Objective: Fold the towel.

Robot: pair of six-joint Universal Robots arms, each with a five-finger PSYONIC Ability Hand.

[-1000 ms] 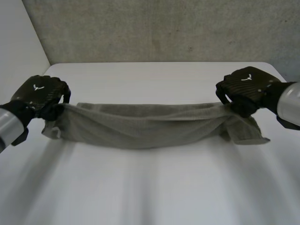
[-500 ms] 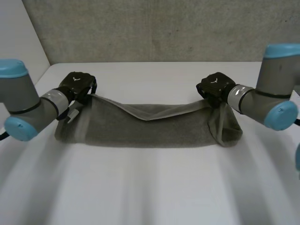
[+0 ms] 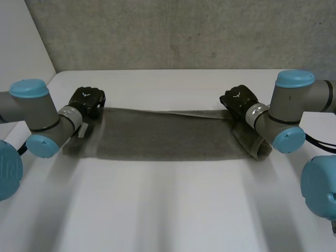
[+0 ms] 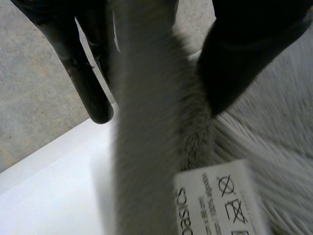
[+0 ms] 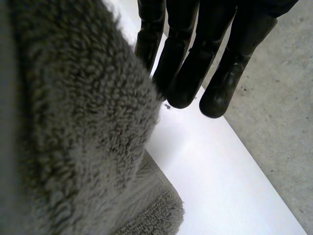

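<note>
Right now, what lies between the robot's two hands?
In the head view, the grey towel spans the table between the left hand and the right hand, its far edge running hand to hand.

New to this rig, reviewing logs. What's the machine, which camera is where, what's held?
It is a robot with two arms, each ending in a black hand, at a white table. The wide picture comes from a camera between and behind the arms, looking down. The other two come from a camera on each wrist, looking along that hand's palm. A grey towel lies stretched across the table. The left hand pinches its far left corner: the left wrist view shows cloth between a finger and the thumb, near the care label. The right hand grips the far right corner.
</note>
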